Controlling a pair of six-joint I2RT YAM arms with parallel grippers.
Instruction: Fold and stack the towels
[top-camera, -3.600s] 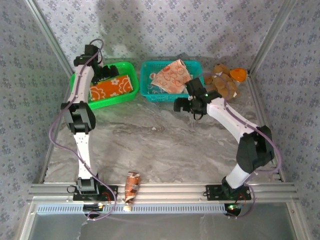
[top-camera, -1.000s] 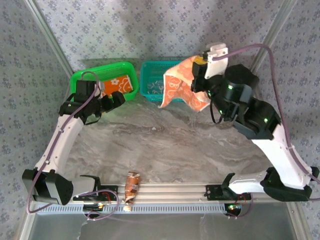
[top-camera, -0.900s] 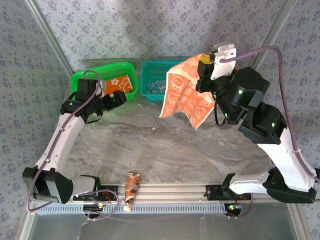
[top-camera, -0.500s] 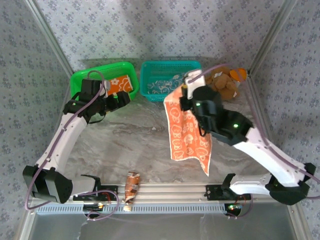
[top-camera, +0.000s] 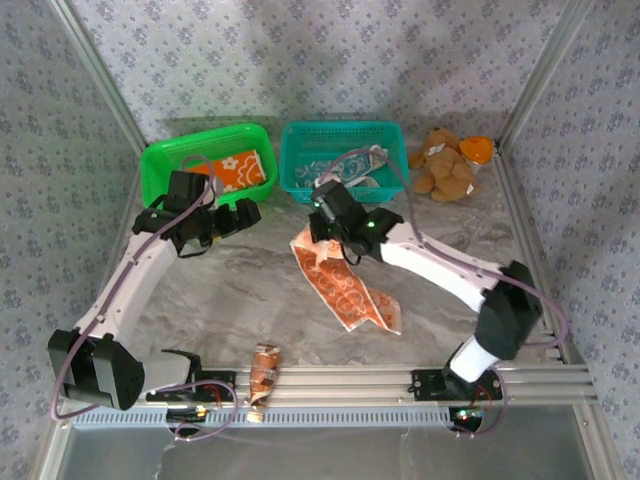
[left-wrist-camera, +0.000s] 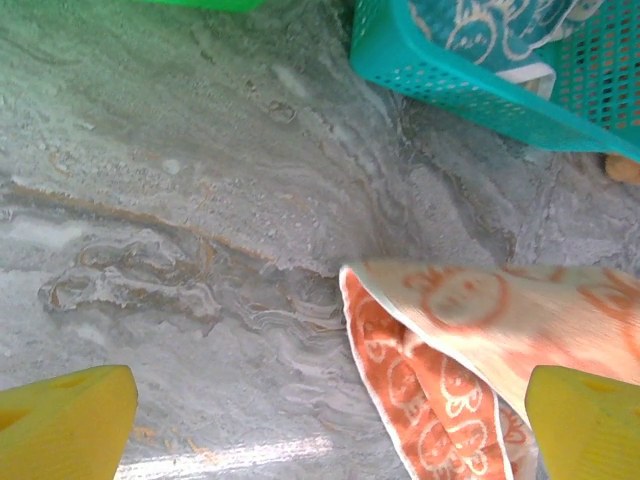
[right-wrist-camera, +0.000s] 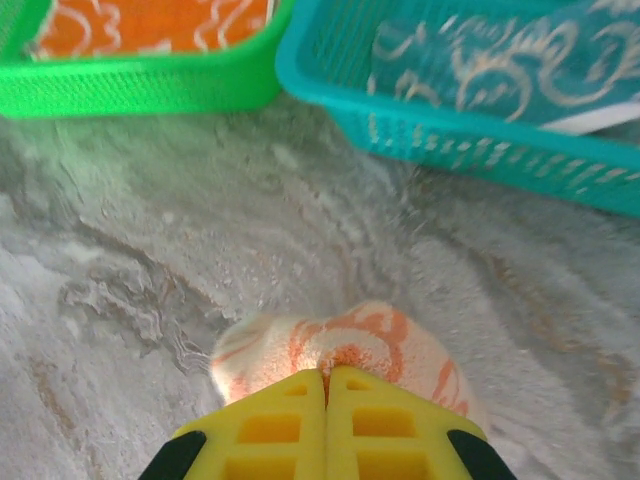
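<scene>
My right gripper is shut on a corner of the pale peach towel, which trails from it across the table toward the front right. In the right wrist view the closed yellow jaws pinch a bunched fold of that towel. My left gripper stands open just left of it, yellow fingertips wide apart with the towel's edge lying between them on the table. The orange towel lies in the green basket. The teal towel lies in the teal basket.
A brown teddy bear sits at the back right. A small snack packet lies at the table's near edge by the rail. The teal basket's wall is close beyond the left gripper.
The right arm has lifted the peach towel from the teal basket and swung it over the table's middle, where it now drapes. The left gripper has edged right toward it, still open.
</scene>
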